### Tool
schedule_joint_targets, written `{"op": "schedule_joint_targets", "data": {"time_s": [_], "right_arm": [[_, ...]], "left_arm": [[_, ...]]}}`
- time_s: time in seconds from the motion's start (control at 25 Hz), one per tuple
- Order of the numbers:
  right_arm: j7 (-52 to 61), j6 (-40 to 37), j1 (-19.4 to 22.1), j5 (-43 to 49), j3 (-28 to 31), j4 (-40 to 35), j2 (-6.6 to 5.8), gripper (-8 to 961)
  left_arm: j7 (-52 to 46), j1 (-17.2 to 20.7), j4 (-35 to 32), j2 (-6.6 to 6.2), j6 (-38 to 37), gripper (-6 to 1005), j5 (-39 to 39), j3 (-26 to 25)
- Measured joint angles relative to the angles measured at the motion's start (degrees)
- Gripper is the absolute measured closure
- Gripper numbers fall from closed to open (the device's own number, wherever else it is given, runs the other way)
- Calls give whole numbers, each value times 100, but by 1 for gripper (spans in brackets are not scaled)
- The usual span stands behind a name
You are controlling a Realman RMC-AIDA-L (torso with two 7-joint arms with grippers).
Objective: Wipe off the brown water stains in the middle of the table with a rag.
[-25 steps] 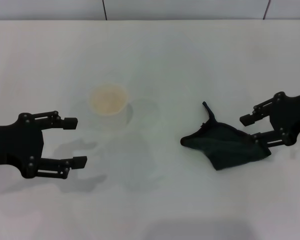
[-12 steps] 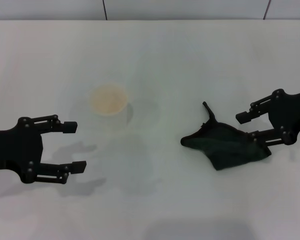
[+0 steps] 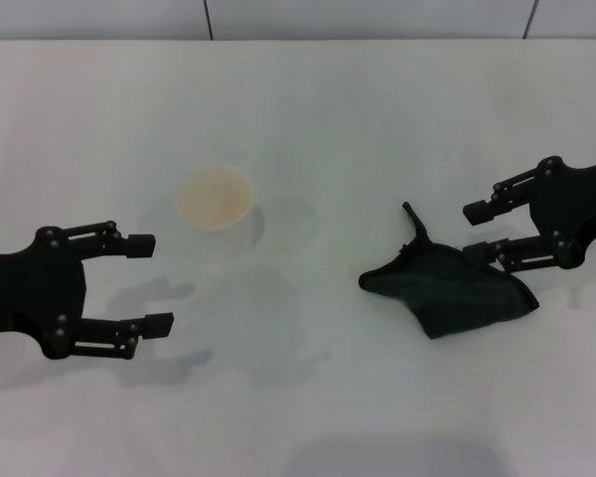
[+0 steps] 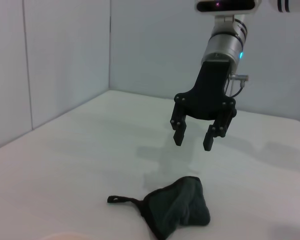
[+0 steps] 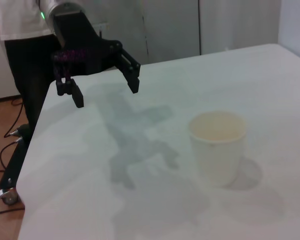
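Head view — right claw point(image 3: 480, 232) half open, empty — just above rag point(image 3: 447, 290).

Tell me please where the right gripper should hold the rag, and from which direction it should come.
Probably the bunched hump of the rag, taken from straight above. There the cloth stands up off the table, as the left wrist view shows, so fingers can close around it. The thin tail looks too slight. The right gripper, open, hangs above the rag's right side.
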State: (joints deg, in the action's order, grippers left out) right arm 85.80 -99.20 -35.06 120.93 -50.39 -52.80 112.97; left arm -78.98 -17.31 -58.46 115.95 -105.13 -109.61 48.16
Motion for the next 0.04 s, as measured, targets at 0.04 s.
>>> {"op": "schedule_joint_targets", "data": {"time_s": [0.04], "right_arm": [[0,2,0,-16,1,11,-13,480]], "left_arm": [[0,0,5,-8,-7,111,17,0]]}}
